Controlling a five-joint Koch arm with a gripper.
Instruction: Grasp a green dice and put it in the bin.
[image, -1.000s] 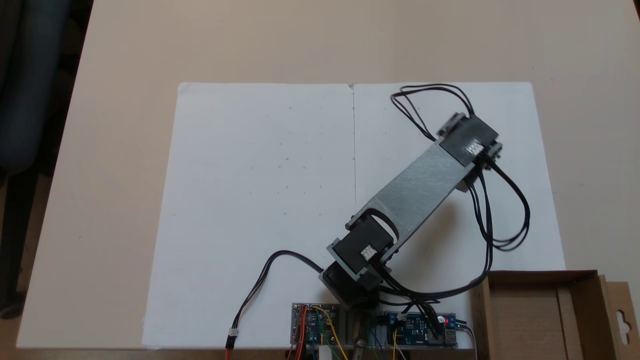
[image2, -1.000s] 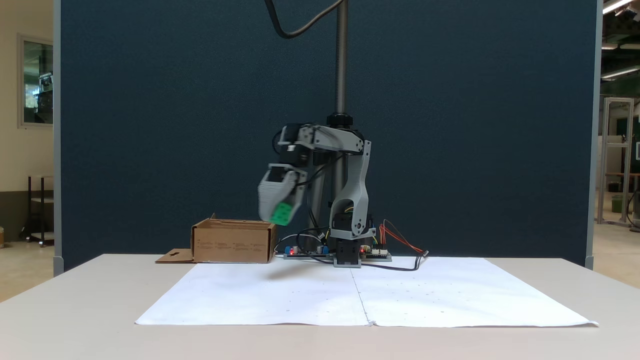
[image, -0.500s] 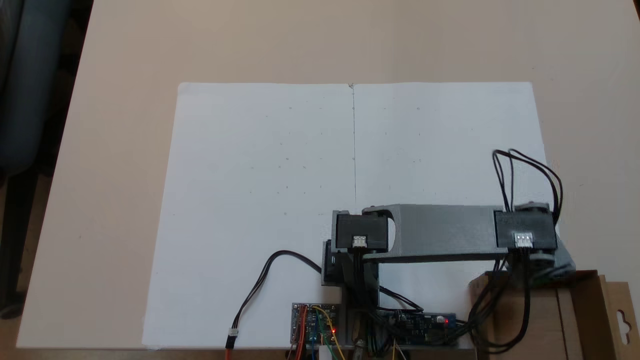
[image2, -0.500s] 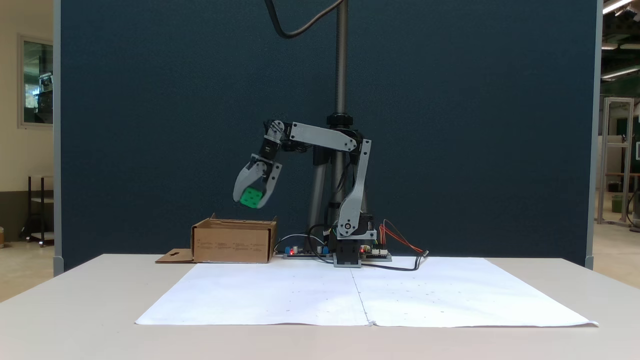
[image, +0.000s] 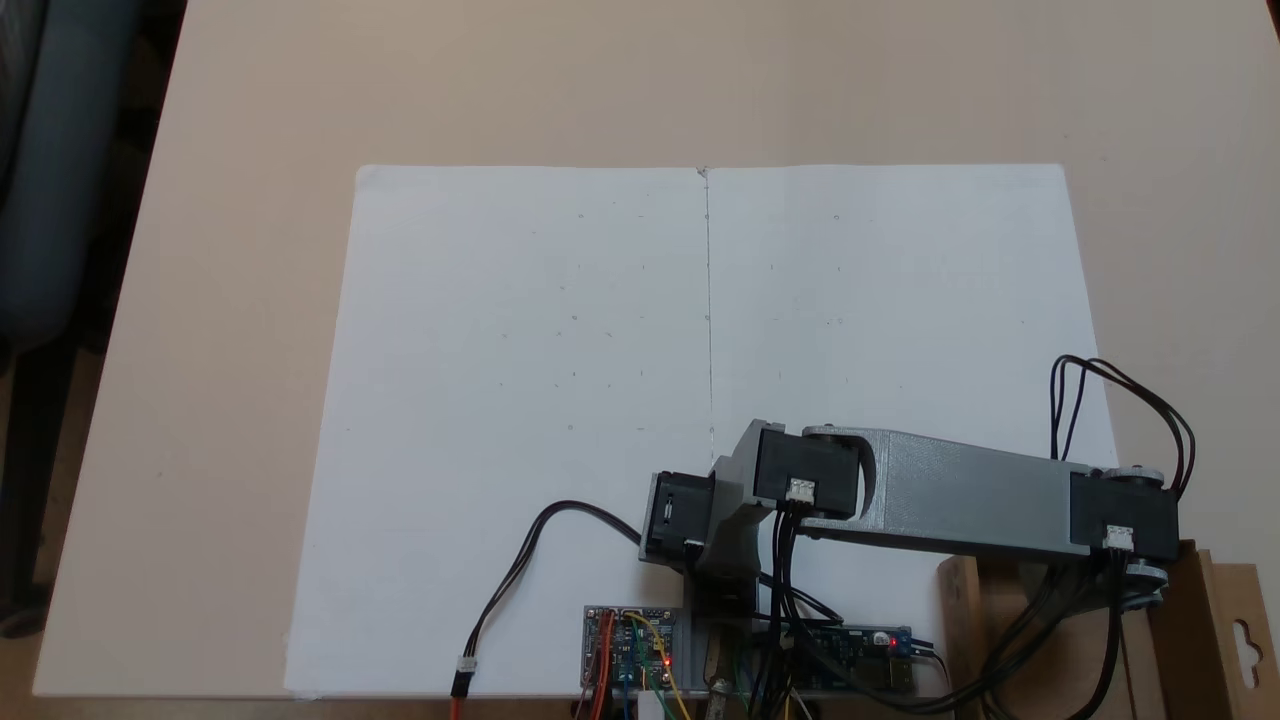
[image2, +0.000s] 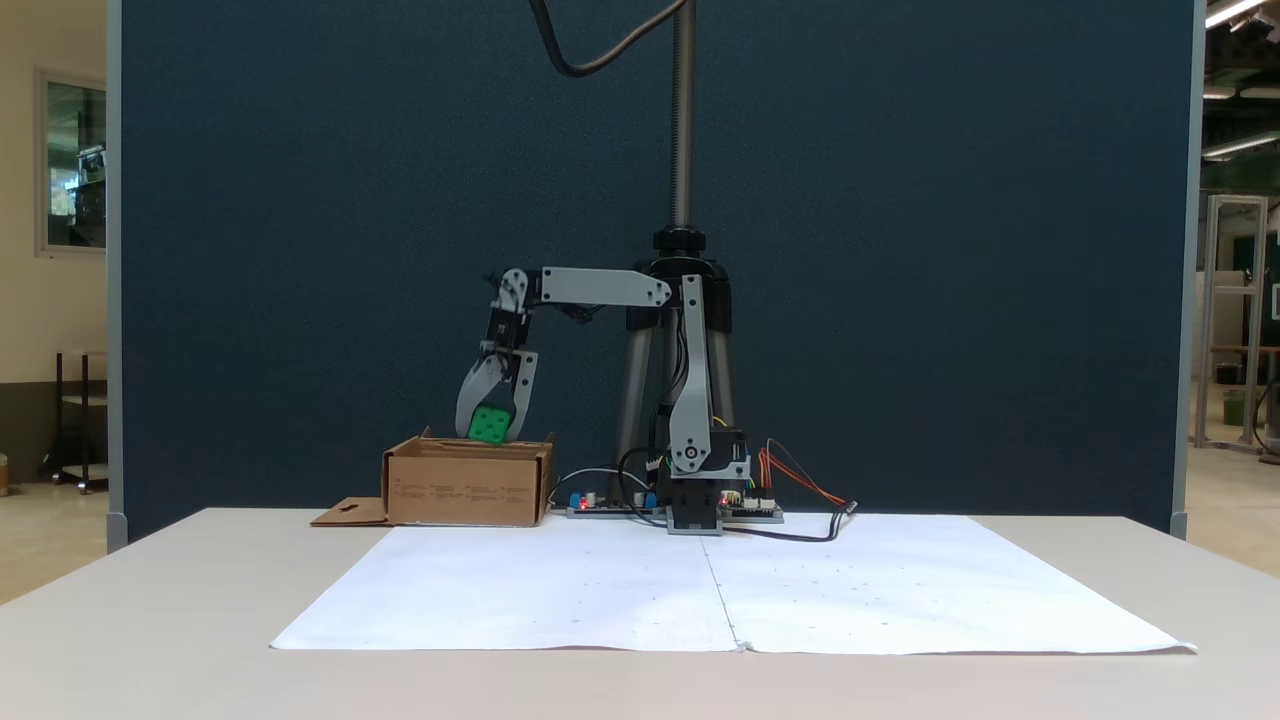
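Where a fixed view from the front shows the end effector (image2: 491, 428) clamped on the green dice (image2: 489, 424) just above the cardboard bin (image2: 465, 486), a fixed view from above has the arm's grey link (image: 975, 494) covering that spot over the bin (image: 1190, 610) on the tabletop (image: 230, 330)

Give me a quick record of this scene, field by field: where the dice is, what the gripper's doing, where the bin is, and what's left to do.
green dice: held between the jaws, just above the bin's top edge
gripper: shut on the green dice, pointing down over the bin
bin: open cardboard box beside the arm's base, on the table
white paper: bare sheets in front of the arm
remaining: release the dice into the bin
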